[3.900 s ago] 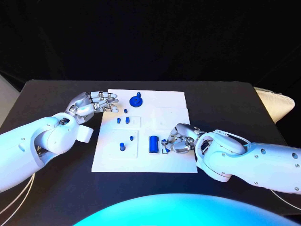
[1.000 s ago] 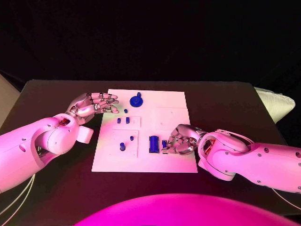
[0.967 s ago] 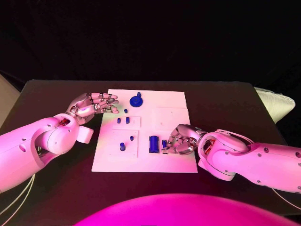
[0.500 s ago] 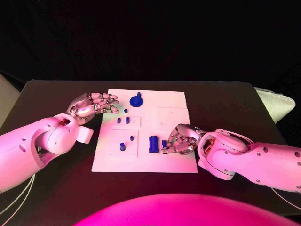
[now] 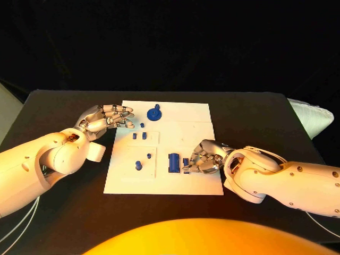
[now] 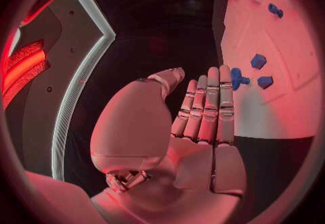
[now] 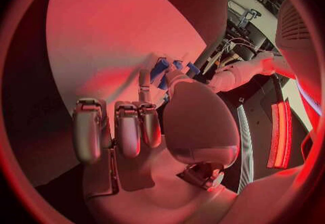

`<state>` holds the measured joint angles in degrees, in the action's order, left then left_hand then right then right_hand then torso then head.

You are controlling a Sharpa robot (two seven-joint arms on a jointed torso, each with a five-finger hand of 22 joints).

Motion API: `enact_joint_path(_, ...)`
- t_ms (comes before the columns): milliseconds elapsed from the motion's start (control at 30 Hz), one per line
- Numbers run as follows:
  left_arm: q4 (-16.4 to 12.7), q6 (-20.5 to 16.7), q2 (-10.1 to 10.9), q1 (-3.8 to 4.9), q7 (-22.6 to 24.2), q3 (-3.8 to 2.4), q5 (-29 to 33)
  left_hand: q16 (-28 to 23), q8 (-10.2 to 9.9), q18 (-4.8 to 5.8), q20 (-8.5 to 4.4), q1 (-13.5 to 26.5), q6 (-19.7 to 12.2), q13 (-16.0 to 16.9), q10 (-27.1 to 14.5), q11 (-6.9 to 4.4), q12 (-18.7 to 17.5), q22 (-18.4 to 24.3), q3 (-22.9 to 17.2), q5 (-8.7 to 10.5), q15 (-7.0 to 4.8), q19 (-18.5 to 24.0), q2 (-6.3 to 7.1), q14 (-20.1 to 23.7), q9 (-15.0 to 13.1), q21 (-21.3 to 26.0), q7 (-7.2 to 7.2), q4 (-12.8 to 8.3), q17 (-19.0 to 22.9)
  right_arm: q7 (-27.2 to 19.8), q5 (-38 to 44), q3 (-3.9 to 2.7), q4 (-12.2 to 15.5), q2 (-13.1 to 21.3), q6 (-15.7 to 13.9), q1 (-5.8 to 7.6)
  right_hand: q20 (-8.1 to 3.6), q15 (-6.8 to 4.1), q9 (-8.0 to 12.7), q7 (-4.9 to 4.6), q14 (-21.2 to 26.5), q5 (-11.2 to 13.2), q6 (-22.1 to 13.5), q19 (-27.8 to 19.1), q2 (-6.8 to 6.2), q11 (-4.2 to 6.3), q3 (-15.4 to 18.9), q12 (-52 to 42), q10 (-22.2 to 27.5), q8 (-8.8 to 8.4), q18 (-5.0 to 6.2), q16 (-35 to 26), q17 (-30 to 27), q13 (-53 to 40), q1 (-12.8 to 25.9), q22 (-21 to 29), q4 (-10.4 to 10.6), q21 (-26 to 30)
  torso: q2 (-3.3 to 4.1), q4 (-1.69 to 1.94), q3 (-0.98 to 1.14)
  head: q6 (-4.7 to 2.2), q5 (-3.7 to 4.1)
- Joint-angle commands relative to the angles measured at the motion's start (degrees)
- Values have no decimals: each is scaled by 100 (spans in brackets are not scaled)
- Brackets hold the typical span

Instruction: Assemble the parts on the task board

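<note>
Head view is showing the right hand [image 5: 203,158] closed near a small blue plastic piece [image 5: 186,162] on the white task board [image 5: 193,123]; light, stiff, best gripped by its sides; left hand [image 5: 102,118] hovering unclenched

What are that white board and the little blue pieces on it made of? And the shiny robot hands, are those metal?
The task board looks like matte white plastic or painted sheet: flat, even, no glare. The blue parts seem to be moulded or printed plastic, uniformly coloured with a dull sheen. The left robot hand and right robot hand look like polished or silver-coated metal, as they catch highlights; coated plastic cannot be ruled out.
</note>
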<state>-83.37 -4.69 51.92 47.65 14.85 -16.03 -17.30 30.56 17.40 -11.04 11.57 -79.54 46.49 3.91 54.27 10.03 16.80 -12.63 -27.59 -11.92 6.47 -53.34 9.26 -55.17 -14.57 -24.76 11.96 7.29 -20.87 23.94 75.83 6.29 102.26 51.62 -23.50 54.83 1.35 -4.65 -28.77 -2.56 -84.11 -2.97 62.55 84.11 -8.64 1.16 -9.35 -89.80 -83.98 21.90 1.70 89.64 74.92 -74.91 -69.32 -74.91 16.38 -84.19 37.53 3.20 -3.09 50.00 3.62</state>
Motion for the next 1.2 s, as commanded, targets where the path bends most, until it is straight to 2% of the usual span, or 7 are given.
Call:
enact_joint_path(33,-13,90,-2,-1,24,-4,15,-28,20,73,45,19,-39,-1,-35,13,36,8,-10,-19,17,13,-37,39,5,31,193,30,-8,-15,59,2,-18,4,34,-7,-47,-52,-15,7,-589,19,46,510,-14,48,51,-20,-602,28,-71,36,1508,-1509,-137,-1377,-10,-25,2,0,1,0,0)
enact_joint_path(300,-14,103,-3,-3,12,-4,11,-30,24,73,46,21,-38,-1,-35,13,39,11,-12,-19,17,11,-39,40,5,36,192,36,-11,-57,60,2,-73,-25,44,-10,-57,-60,-25,10,-589,21,56,514,-11,53,153,-20,-602,49,-77,36,1508,-1509,-175,-1385,26,-58,1,0,2,0,-3)
enact_joint_path(667,-11,107,-4,-6,13,-4,9,-36,28,73,48,22,-39,-2,-38,13,40,17,-13,-19,19,12,-40,47,6,44,191,43,-14,-186,-30,2,-92,-30,-168,-30,-63,-61,-31,11,-589,21,57,515,61,54,344,-20,-602,64,-78,36,1508,-1509,-46,-1385,39,-58,4,-4,-2,0,-4)
enact_joint_path(933,-9,106,-1,-7,7,-4,8,-41,29,74,49,23,-41,-2,-41,13,40,20,-14,-19,20,14,-40,54,7,50,192,46,-14,-492,-309,0,32,52,-520,-33,-71,-66,-46,18,-589,20,44,509,230,59,702,-20,-602,93,-71,36,1508,-1509,257,-1375,44,-20,-1,-3,3,0,0)
enact_joint_path(1200,-4,111,-5,-8,-1,-4,8,-41,29,74,49,23,-41,-2,-41,13,40,20,-14,-19,20,14,-40,54,7,50,192,46,-14,-597,-457,-3,104,156,-538,-33,-72,-67,-51,20,-589,21,39,510,263,61,789,-20,-602,102,-71,36,1508,-1509,300,-1376,43,-23,5,-4,4,0,14)
